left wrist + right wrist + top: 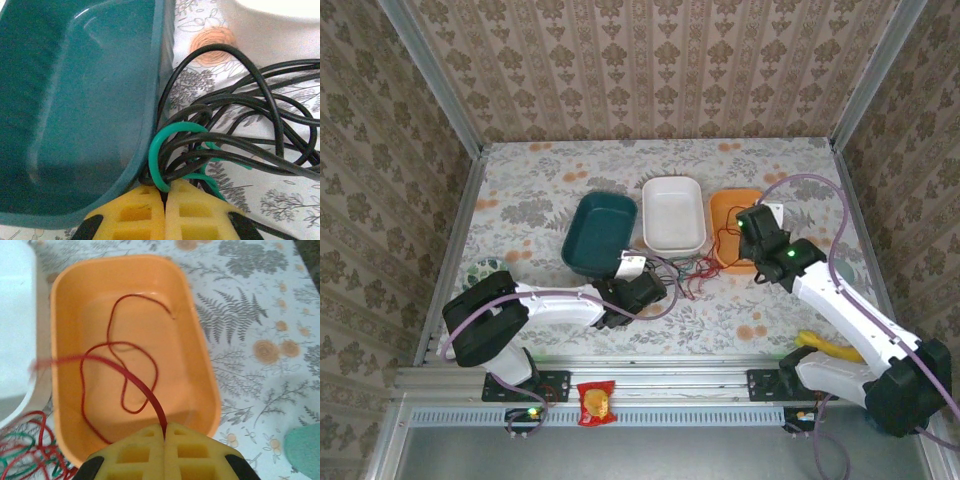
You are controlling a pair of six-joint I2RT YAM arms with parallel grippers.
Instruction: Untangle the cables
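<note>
**Red strand held to the right, knot anchored on the left**

In the top view, the tangle [682,270] of cables lies on the flowered table [540,170] just below the centre of the frame. It sits in front of the white bin [673,190] and between the two grippers.

The left gripper [165,192] is at the tangle's left end, beside the teal bin [75,100]. In its wrist view the yellow fingers are pressed together at bottom centre. A loop of green cable [159,155] runs into the seam between them. Whether the black cables [260,100] bunched at the tips are also clamped cannot be told.

The right gripper [165,430] hangs over the orange bin [200,355], to the right of the tangle, with its fingers pressed together on the red cable [135,377]. From that pinch the strand climbs to the upper left and blurs out toward the left edge of the frame. A further run of red lies looped on the bin floor. The tangle shows in that view's lower-left corner.

The working axis appears to run left to right across the top view, from the left pinch through the tangle to the right pinch. The right arm is nearer the red cable's free length. Separation therefore probably depends on carrying that strand rightward, away from the left anchor. The likely risk is that the green loop drags along with it.
</note>
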